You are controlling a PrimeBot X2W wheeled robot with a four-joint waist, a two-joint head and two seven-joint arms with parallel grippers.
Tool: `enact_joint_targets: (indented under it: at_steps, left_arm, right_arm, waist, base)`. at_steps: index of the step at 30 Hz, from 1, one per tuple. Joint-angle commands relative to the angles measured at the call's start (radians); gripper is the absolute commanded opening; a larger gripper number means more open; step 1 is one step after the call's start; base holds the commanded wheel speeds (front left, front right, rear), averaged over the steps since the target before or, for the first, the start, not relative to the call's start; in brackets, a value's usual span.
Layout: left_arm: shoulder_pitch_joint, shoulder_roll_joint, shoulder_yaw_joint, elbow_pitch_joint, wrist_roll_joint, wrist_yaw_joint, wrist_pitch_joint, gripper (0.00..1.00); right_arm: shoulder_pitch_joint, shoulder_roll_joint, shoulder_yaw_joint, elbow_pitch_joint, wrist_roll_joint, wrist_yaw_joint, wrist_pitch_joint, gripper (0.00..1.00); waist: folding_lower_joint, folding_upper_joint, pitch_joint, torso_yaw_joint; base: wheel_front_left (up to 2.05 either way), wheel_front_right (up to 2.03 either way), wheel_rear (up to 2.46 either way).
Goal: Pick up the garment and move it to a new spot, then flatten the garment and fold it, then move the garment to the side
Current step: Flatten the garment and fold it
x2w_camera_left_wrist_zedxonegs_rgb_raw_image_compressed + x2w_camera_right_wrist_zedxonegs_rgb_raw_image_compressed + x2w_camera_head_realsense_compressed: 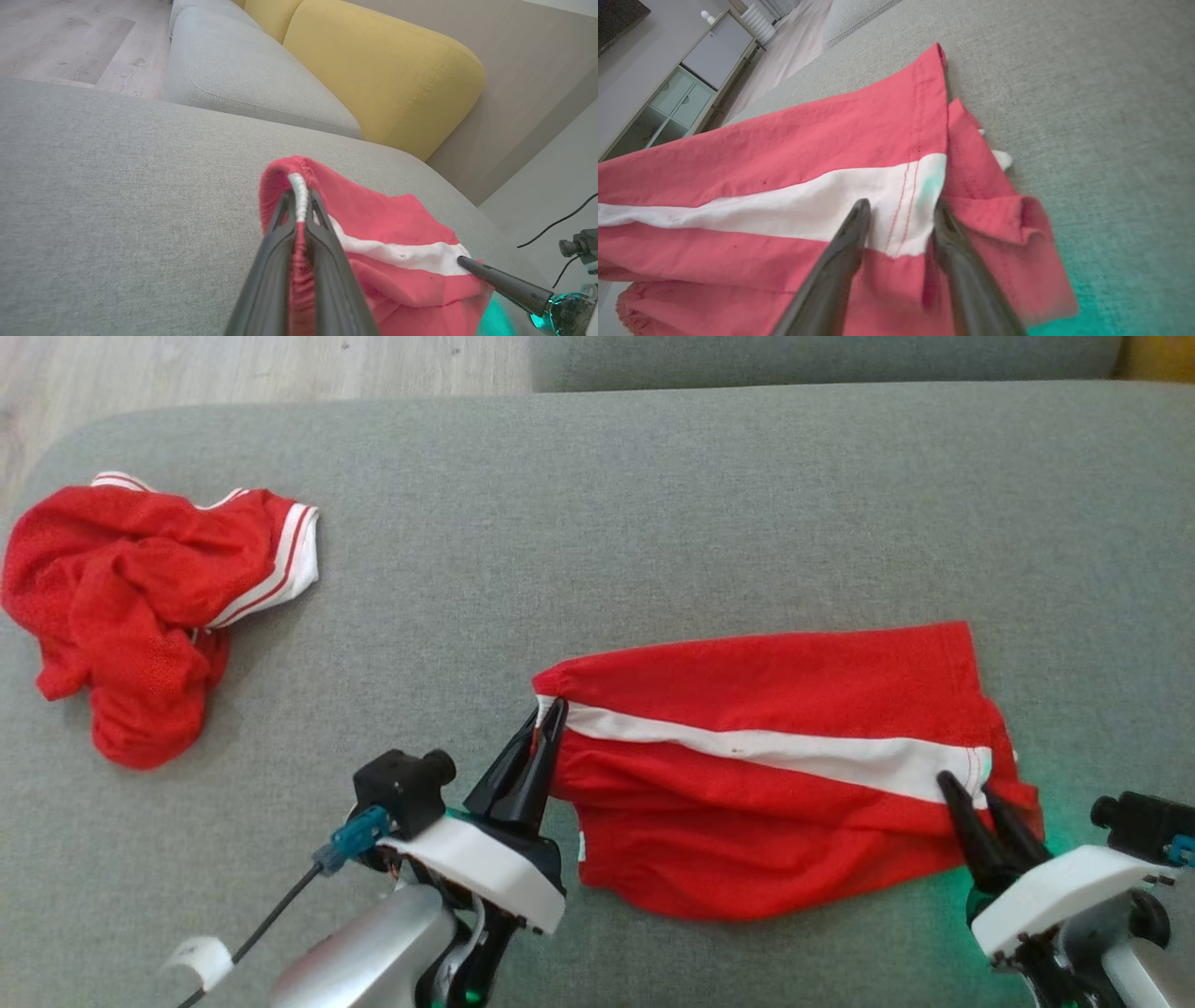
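Red shorts (775, 775) lay on the grey cushion (653, 504), long axis left-right between the arms; left gripper (551, 709) pinched the waistband end, right gripper (966, 784) jaws spread astride the hem end.

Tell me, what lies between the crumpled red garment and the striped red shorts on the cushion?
Nothing: in the head view, the grey cushion is bare between the crumpled garment and the striped shorts.

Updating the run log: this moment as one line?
stage: flattening | left gripper: shut on red shorts waistband | right gripper: open astride hem stripe | crumpled red mesh garment: far left, untouched
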Motion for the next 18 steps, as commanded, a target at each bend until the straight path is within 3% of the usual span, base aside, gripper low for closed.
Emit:
enact_joint_targets:
  at_steps: [1,2,12,18]
  left_arm:
    - [-0.033,0.006,0.036,-0.020,-0.008,-0.006,-0.010,0.00]
    - [-0.032,0.006,0.036,-0.017,-0.009,-0.006,-0.010,0.00]
    - [-0.028,0.029,0.055,-0.029,0.011,-0.010,-0.011,0.00]
    - [-0.180,0.060,0.078,-0.047,0.072,-0.014,0.015,0.00]
  right_arm:
    - [-0.016,-0.034,0.018,-0.026,0.005,0.007,-0.011,0.18]
    - [-0.015,-0.035,0.020,-0.024,0.005,0.007,-0.015,0.00]
    - [-0.004,-0.072,-0.032,-0.076,-0.036,0.007,-0.097,0.00]
    - [-0.118,-0.142,-0.114,-0.191,-0.050,0.007,-0.090,0.00]
  waist:
    - [0.0000,0.0000,-0.005,0.001]
    - [0.0000,0.0000,-0.009,0.001]
    - [0.0000,0.0000,-0.049,-0.022]
    - [0.0000,0.0000,-0.013,-0.065]
  base:
    - [0.00,0.00,0.00]
    - [0.00,0.00,0.00]
    - [0.00,0.00,0.00]
    - [0.00,0.00,0.00]
